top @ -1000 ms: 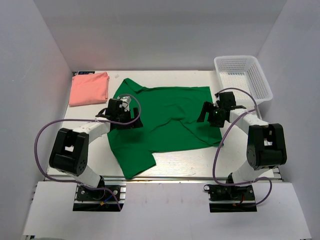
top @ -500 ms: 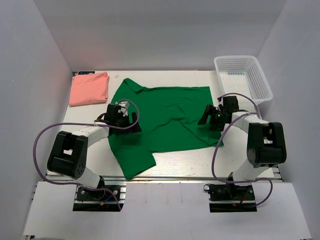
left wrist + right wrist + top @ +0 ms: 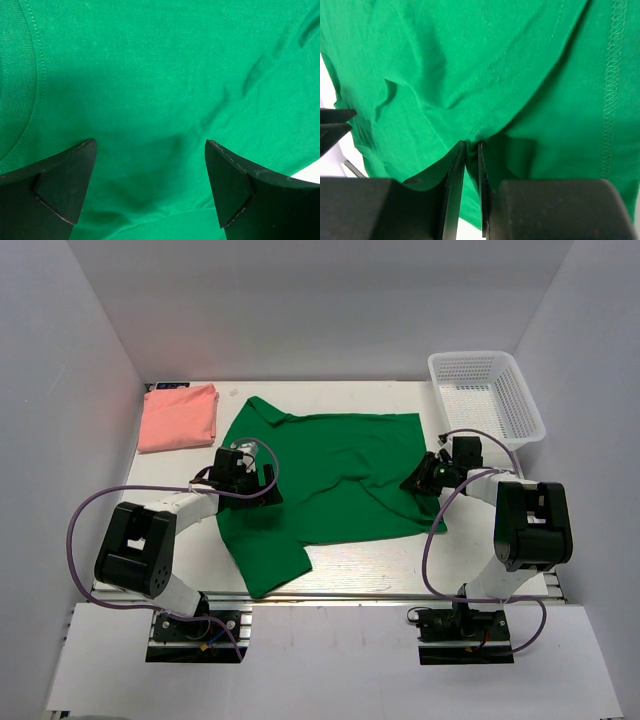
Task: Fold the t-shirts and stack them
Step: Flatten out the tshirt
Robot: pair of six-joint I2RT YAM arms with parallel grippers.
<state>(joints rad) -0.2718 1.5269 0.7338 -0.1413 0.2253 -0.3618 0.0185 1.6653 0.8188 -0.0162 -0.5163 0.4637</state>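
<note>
The left gripper (image 3: 150, 150) sits wide open over the green t-shirt (image 3: 330, 470). The right gripper (image 3: 469, 150) pinches a fold near its right edge.

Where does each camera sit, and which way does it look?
Top external: above and behind the left arm and right arm, facing down at the table; also shows green t-shirt, pink t-shirt, basket.
Left wrist: on left arm, facing down at green cloth; open left gripper shows.
Right wrist: on right arm, facing the cloth; right gripper shut on a green fold.
All share the green t-shirt.
</note>
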